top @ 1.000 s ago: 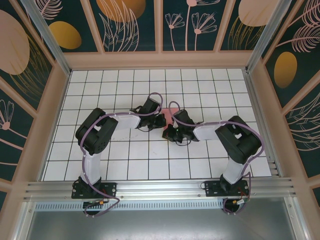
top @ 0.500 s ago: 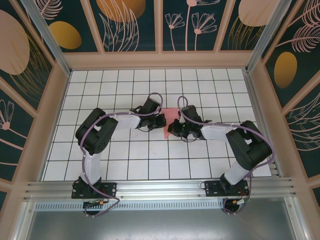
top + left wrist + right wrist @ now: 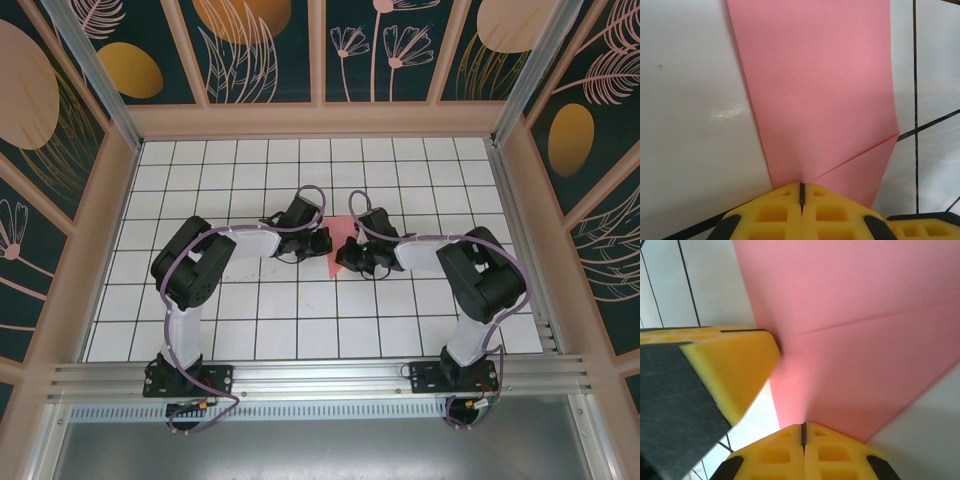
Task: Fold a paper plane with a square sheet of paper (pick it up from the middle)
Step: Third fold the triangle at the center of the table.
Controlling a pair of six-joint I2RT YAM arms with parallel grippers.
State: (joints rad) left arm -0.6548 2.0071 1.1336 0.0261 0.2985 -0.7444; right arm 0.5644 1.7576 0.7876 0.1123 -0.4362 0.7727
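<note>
The right gripper (image 3: pixel 803 431) has shifted up-frame beside the left gripper (image 3: pixel 801 192). Both remain clenched on the creased square sheet of paper (image 3: pixel 815 90), probably setting a fold.

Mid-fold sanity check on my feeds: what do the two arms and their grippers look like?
Both the left arm and right arm have white links, bulky black joints and black bases, each trailed by a looping lilac cable. The left gripper and right gripper have bright yellow fingers moulded with square pockets.
</note>
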